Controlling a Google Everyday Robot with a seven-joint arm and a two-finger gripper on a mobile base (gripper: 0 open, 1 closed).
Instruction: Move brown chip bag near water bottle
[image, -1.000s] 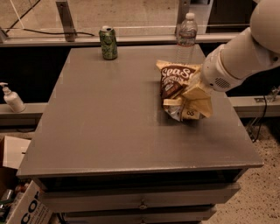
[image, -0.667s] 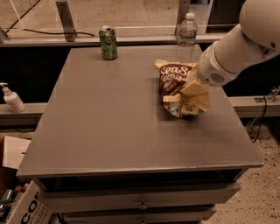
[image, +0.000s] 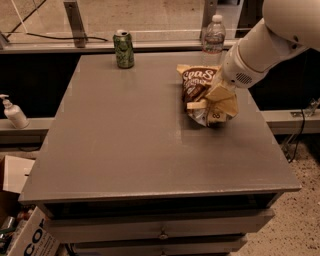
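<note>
The brown chip bag (image: 199, 82) is on the right half of the grey table (image: 130, 140), crumpled, its near end lifted and its far end toward the back edge. My gripper (image: 209, 100) comes in from the upper right on a white arm and is shut on the bag's near end. The water bottle (image: 214, 34) stands upright at the table's back right edge, a short way behind the bag and apart from it.
A green drink can (image: 123, 48) stands at the back of the table, left of centre. A white pump bottle (image: 14, 113) stands on a ledge to the left. Cardboard boxes (image: 20, 225) sit on the floor at lower left. Drawers run under the table's front edge.
My gripper and arm have moved a little toward the back of the table, carrying the bag closer to the water bottle. The can and bottle have not moved.
</note>
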